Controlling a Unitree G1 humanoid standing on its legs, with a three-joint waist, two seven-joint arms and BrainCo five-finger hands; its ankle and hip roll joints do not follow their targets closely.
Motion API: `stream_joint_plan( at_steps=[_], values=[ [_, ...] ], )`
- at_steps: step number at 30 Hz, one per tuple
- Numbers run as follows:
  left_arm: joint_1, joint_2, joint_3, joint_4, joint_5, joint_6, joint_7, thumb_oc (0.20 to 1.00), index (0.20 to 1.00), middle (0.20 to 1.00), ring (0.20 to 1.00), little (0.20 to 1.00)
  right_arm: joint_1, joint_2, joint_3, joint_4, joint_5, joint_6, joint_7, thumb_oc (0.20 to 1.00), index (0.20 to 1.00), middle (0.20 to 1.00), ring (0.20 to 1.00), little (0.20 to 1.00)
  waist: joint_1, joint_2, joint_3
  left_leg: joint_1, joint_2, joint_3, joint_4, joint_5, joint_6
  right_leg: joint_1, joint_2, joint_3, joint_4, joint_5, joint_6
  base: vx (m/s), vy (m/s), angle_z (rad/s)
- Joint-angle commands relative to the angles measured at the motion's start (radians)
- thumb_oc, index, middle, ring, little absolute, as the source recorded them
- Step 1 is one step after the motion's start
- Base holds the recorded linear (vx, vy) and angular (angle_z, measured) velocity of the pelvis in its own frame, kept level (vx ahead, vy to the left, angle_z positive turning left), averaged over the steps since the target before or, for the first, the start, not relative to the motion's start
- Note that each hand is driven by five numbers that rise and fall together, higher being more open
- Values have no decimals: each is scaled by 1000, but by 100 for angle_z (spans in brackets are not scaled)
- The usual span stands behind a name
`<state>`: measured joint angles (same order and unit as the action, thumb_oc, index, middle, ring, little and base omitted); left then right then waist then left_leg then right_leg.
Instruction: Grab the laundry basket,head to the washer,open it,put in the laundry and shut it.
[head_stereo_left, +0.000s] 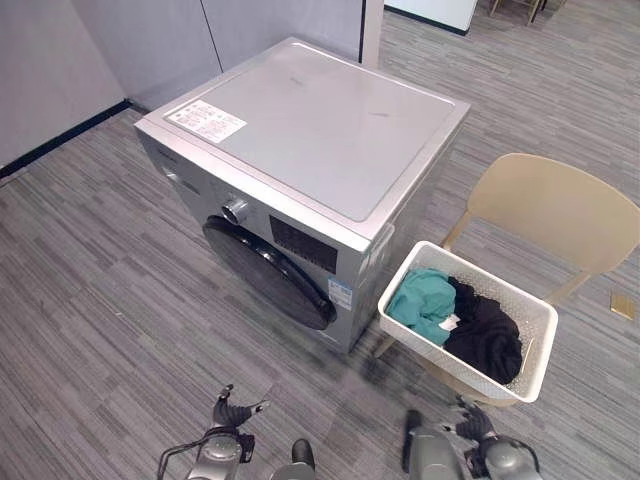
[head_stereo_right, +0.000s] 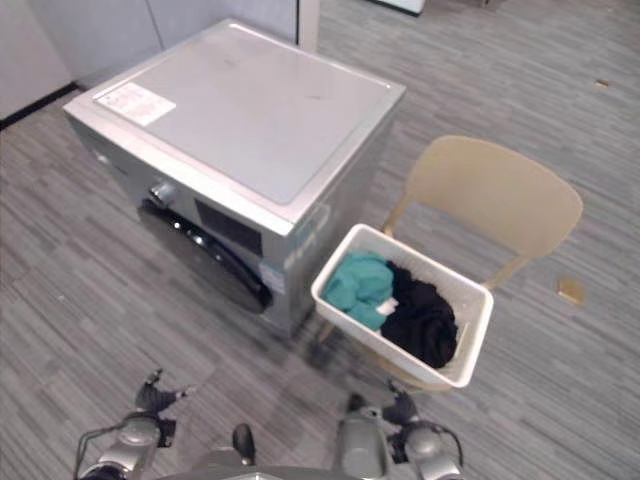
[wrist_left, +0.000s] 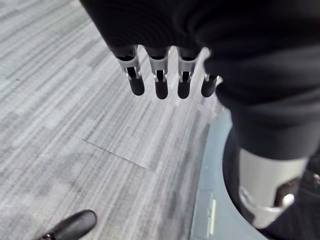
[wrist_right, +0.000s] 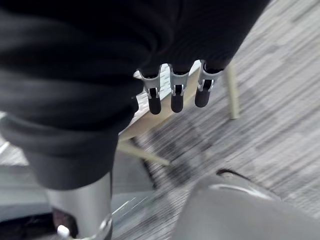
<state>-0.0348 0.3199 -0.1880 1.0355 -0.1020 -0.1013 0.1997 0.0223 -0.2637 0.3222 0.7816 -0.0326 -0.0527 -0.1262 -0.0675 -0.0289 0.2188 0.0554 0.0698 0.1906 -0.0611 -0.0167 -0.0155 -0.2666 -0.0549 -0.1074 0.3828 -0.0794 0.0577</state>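
Laundry basket (head_stereo_left: 535, 345): white, perforated walls, resting on the seat of a tan chair (head_stereo_left: 556, 210), just right of the washer (head_stereo_left: 300, 130). Contents: a teal garment (head_stereo_left: 424, 300) on the left side, a black garment (head_stereo_left: 487, 335) on the right, with a small white tag between them. Basket rim is free; nothing is touching it.

Washer: silver front-loader, dark round door (head_stereo_left: 268, 272) facing near-left and closed. A knob (head_stereo_left: 235, 211) sits above the door and a white label (head_stereo_left: 205, 121) on the far-left of the top panel. Grey striped floor (head_stereo_left: 90, 300) all round.

Left hand (head_stereo_left: 236, 410): low at the near edge, well apart from basket and washer. In its wrist view the fingers (wrist_left: 159, 82) hang straight and relaxed over bare floor, holding nothing.

Right hand (head_stereo_left: 470, 420): near edge, just short of the basket's near side, not in contact. In its wrist view the fingers (wrist_right: 175, 92) are straight and empty, with the chair's legs (wrist_right: 231, 92) beyond them.

Step in hand, by judgement: the first one, grabbing the basket. Nothing of the task is done yet: basket not lifted, door shut, laundry not loaded.

Next move calls for both hands to rise and reach forward-right to the basket's rim, one at each side, and to curl under the lip before lifting it clear of the chair. Risk: the basket overhangs the seat, so a one-sided pull could tip it.
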Motion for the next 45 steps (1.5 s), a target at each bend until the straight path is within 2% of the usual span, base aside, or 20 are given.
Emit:
stream_joint_plan(
  at_steps=[1,2,3,9,10,15,18,23,28,31,38,42,45],
  values=[
    [-3,13,-9,-38,40,-20,9,1000,1000,1000,1000,1000,-54,-46,-1,-50,1,-34,-4,1000,1000,1000,1000,1000,8,-6,17,-33,-93,-72,52,-45,28,89,37,1,-217,30,31,155,9,82],
    [11,1,1,-35,39,-27,15,1000,1000,1000,1000,1000,-58,-44,13,-87,11,-32,11,1000,1000,1000,1000,1000,17,-11,14,-40,-115,-109,69,-54,25,120,41,47,-262,42,33,162,-11,79],
    [18,-5,-1,-32,38,-26,14,1000,1000,1000,1000,1000,-60,-45,19,-103,14,-34,16,1000,1000,1000,1000,1000,19,-10,8,-47,-118,-116,69,-52,23,118,51,68,-271,47,32,192,-24,70],
    [56,-17,15,4,35,-21,5,1000,1000,1000,1000,1000,-110,-26,101,-154,79,-44,77,1000,1000,1000,1000,1000,58,7,-19,-50,-118,-131,67,-49,9,163,28,14,-349,68,28,128,-33,35],
    [53,-14,24,28,27,-17,5,1000,1000,1000,1000,1000,-162,-11,163,-180,113,-56,108,1000,1000,1000,1000,1000,80,10,-21,-52,-115,-136,67,-47,4,173,25,-8,-364,65,25,93,-37,49],
    [44,-9,19,24,22,-20,15,1000,1000,1000,1000,1000,-262,2,230,-234,137,-77,117,1000,1000,1000,1000,1000,107,14,-6,-68,-111,-148,72,-41,-3,178,20,-36,-380,61,21,37,-26,24],
    [31,-7,1,6,2,-28,32,1000,1000,1000,1000,1000,-372,3,238,-264,142,-93,71,1000,1000,1000,1000,1000,133,15,18,-119,-109,-161,73,-23,-8,149,12,-59,-389,66,20,-38,-24,23],
    [19,-5,-16,-17,-14,-38,47,1000,1000,1000,1000,1000,-434,-16,188,-297,147,-105,1,1000,1000,1000,1000,1000,147,18,36,-170,-109,-179,73,-6,-10,109,4,-79,-388,70,20,-40,-8,20],
    [12,-10,-37,-40,-26,-46,55,1000,1000,1000,1000,1000,-474,-30,135,-314,119,-112,-87,1000,1000,1000,1000,1000,154,27,56,-214,-114,-195,72,8,-9,74,-3,-96,-382,75,21,-33,7,22],
    [-7,-7,-74,-81,-48,-59,63,1000,1000,1000,1000,1000,-538,-3,128,-263,122,-116,-142,1000,1000,1000,1000,1000,174,42,83,-265,-121,-208,72,23,-10,27,-15,-102,-369,80,22,-73,31,10],
    [-46,13,-112,-131,-90,-71,66,1000,1000,1000,1000,1000,-632,61,188,-128,152,-98,-143,1000,1000,1000,1000,1000,210,66,127,-334,-131,-225,94,32,-8,-34,-35,-111,-344,86,24,-54,27,9],
    [-101,39,-158,-176,-126,-90,71,1000,1000,1000,1000,1000,-771,125,204,-29,254,-102,-130,1000,1000,1000,1000,1000,255,97,155,-391,-144,-239,104,48,-9,-90,-52,-124,-324,95,31,-68,60,2],
    [-124,46,-179,-175,-132,-95,70,1000,1000,1000,1000,1000,-833,139,208,-24,293,-108,-125,1000,1000,1000,1000,1000,274,105,161,-404,-148,-249,100,57,-12,-101,-57,-137,-322,94,33,-37,36,18]
  ],
)
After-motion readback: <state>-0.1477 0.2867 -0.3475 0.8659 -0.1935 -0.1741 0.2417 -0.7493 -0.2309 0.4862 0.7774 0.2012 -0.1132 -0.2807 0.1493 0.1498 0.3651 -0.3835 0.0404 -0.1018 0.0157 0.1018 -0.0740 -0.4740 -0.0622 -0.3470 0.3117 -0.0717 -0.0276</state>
